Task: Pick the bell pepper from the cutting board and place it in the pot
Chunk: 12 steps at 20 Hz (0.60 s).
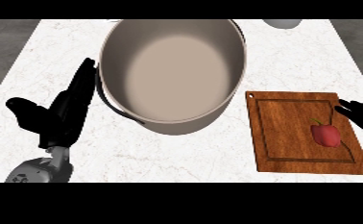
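Stretching across most of the view is a white marble-look counter (177, 155) with faint grey veins; darker grey floor shows past its left and right ends near the top corners. A big grey pot (172, 74) stands on the counter at the middle, its wide mouth open and its inside bare, with a dark handle curving along its lower left wall. Just right of the pot, apart from it, lies a wooden cutting board (284, 136) with a groove running round near its edge. The red bell pepper (326, 134) sits on the right part of that board, inside the groove, its short stem pointing up and left.

The left hand (62, 115) shows at the lower left, fingers straight and pointing up beside the pot's left wall, thumb spread out to the left; it is released and holds nothing. Only dark fingers of the right hand (352, 112) come in at the right edge, over the board's far right side, near the pepper but not around it; whether they are curled I cannot tell. A pale rounded object (282, 23) peeks in at the top edge.
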{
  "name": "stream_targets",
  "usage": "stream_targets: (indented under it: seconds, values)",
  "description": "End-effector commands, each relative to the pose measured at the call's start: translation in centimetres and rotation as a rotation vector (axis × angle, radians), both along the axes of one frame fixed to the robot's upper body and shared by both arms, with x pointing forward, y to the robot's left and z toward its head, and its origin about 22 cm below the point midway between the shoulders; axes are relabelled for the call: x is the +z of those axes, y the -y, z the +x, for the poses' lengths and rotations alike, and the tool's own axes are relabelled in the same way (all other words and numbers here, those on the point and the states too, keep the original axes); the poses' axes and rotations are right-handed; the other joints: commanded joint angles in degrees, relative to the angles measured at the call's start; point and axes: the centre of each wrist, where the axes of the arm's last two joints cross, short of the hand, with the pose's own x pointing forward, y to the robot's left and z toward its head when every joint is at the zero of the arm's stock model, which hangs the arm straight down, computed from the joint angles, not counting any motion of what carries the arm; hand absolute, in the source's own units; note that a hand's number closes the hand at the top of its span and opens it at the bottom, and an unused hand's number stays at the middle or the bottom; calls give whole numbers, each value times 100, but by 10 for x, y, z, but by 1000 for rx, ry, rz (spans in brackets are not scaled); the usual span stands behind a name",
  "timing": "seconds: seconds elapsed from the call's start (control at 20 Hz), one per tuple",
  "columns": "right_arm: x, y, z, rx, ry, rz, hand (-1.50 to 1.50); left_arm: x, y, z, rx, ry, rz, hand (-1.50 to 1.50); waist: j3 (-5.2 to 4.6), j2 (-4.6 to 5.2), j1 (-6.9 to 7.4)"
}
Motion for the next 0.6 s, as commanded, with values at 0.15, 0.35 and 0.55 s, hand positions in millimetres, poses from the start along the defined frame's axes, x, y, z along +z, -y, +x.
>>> stream_targets:
  seconds: [0.15,0.35,0.55]
  values:
    - [-21,-19,0,-27,-1,14,-150,8,-1,15,3,-36,-6,0,-16,25,-8]
    - [-32,-10,7,-98,-12,-12,-150,-8,-14,3,-11,-40,-18,0,-16,29,13]
    - [-21,-12,5,-123,-7,-75,-150,-12,-2,4,-13,-39,-16,0,-17,24,-19]
